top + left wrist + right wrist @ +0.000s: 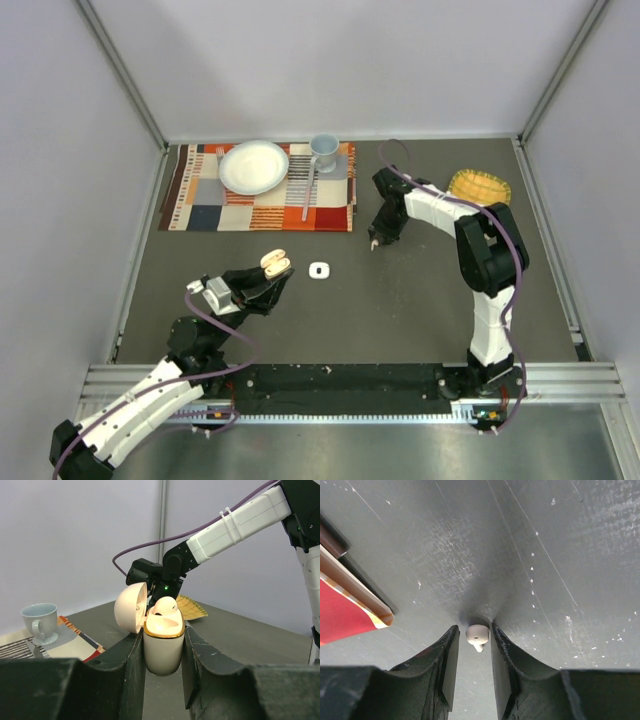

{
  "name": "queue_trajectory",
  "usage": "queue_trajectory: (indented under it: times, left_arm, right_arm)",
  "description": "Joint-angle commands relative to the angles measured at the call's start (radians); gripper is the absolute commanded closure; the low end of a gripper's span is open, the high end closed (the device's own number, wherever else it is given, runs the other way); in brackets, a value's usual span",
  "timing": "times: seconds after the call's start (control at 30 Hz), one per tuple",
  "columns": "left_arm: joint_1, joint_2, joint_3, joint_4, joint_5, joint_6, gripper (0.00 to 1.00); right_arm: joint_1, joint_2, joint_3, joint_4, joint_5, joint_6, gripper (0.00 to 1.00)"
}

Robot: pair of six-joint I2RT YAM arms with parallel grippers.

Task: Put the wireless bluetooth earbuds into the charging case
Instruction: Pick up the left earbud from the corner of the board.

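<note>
Left gripper [163,672] is clamping an open case [161,647]; only its wrist view is showing a bud [165,607] inside. Right gripper [474,629] is narrowly straddling another bud [477,635] on the scratched grey table [545,555].

The left gripper [163,632] hides the lower sides of the case [162,657]. At the right gripper [474,629], contact with the earbud [477,634] is unclear (shadow); the mat [342,607] leftward is cropped.
</note>
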Motion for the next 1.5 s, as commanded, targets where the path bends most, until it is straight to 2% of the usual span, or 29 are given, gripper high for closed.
queue_trajectory:
  times: [0.0, 0.47, 0.77, 0.87, 0.93, 1.1, 1.47]
  left_arm:
    - [0.001, -0.003, -0.085, 0.023, -0.011, 0.009, 1.00]
    - [0.001, 0.002, -0.081, 0.021, -0.011, 0.015, 1.00]
    - [0.001, 0.000, -0.076, 0.016, -0.009, 0.014, 1.00]
    - [0.001, 0.002, -0.079, 0.016, -0.008, 0.009, 1.00]
    - [0.001, 0.002, -0.079, 0.016, -0.009, 0.005, 1.00]
    - [0.001, 0.004, -0.077, 0.019, -0.008, 0.003, 1.00]
    - [0.001, 0.007, -0.076, 0.024, -0.003, 0.006, 1.00]
  right_arm:
    - [0.001, 0.023, 0.029, 0.009, 0.010, 0.013, 0.69]
    - [0.001, 0.032, 0.016, 0.008, 0.009, 0.015, 0.76]
    - [0.001, 0.026, -0.006, 0.012, 0.006, 0.009, 0.87]
    - [0.001, 0.012, -0.012, 0.029, 0.000, -0.010, 0.92]
    - [0.001, 0.008, -0.009, 0.041, -0.028, -0.028, 1.00]
    - [0.001, -0.026, -0.040, 0.090, -0.048, -0.053, 1.00]
    - [0.003, -0.219, -0.239, 0.294, -0.031, -0.103, 1.00]
